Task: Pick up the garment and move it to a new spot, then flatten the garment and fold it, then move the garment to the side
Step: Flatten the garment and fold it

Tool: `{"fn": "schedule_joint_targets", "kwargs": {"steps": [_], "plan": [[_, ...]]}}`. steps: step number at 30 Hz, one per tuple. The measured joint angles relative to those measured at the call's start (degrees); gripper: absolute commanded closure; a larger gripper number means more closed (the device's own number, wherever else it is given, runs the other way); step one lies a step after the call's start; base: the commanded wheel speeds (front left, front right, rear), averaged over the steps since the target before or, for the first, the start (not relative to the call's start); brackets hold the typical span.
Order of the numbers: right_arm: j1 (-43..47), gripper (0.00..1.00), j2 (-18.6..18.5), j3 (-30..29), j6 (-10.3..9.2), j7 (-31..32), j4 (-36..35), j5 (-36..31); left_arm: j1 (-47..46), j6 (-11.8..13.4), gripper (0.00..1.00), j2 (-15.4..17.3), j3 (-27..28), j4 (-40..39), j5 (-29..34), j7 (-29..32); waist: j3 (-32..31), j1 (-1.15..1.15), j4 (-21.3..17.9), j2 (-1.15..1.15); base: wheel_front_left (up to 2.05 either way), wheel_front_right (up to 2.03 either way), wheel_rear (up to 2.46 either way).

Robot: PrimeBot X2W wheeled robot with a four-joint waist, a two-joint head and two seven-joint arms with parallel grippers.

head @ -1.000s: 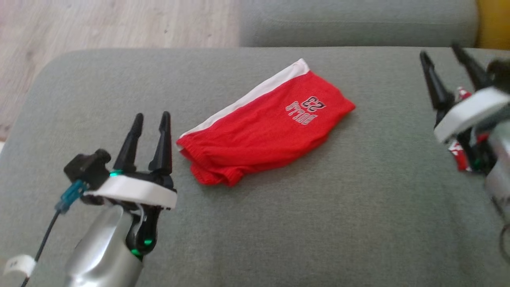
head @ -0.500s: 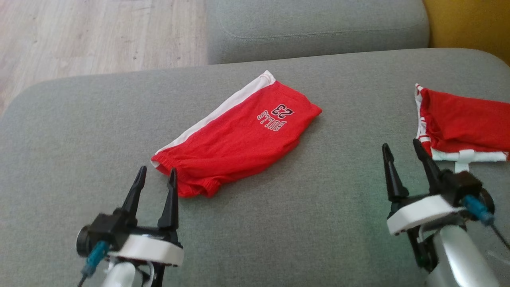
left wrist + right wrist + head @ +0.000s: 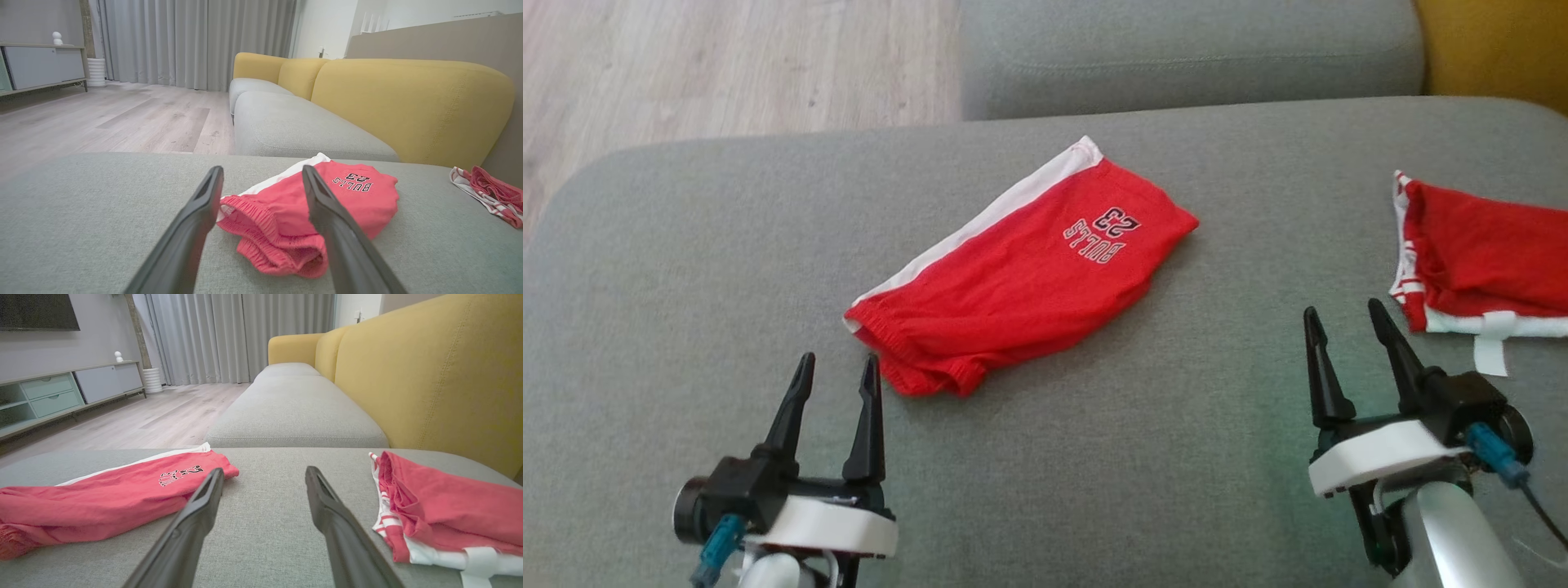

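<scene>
With my left pincer (image 3: 840, 359) and right pincer (image 3: 1342, 307) both spread wide and empty, the red shorts (image 3: 1021, 278) lay on the grey cushion (image 3: 1176, 457) just beyond the left one, so I judged it best to pinch the waistband (image 3: 915, 369) squarely, through every layer.

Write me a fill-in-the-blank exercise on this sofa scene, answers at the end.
The red shorts carry the word BULLS and the number ___.
The left gripper and the right gripper both stand ___, holding nothing.
The second red garment lies nearest the ___ gripper.
The seat cushion is grey; the backrest is ___.
Missing words: 23; open; right; yellow.
</scene>
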Motion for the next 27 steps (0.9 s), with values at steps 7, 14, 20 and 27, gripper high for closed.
{"fn": "schedule_joint_targets", "kwargs": {"steps": [7,14,20,27], "plan": [[-3.7,0.00,0.0,0.3,0.00,0.2,3.5,7.2,-1.6,-1.2,0.00,-1.1,0.4,0.2,0.6,0.0,2.7,0.01,2.5,0.00,0.00,0.00,0.00],[-12.8,0.00,-0.6,0.7,0.00,6.1,9.2,18.4,-4.8,-1.6,0.00,-1.5,-0.4,0.5,1.0,0.0,6.1,0.01,7.6,0.00,0.00,0.00,0.00],[-19.6,0.00,-1.7,-2.5,-0.01,15.6,19.8,30.5,-6.0,-1.7,0.00,-1.6,-3.9,1.2,0.7,0.0,8.9,0.01,13.9,0.00,0.00,0.00,0.00],[-26.6,0.00,-4.3,-5.0,-0.02,22.9,28.1,33.3,-6.5,-1.7,0.00,-1.6,-5.9,1.1,-0.8,0.0,11.1,0.00,19.2,0.00,0.00,0.00,0.00]]}}
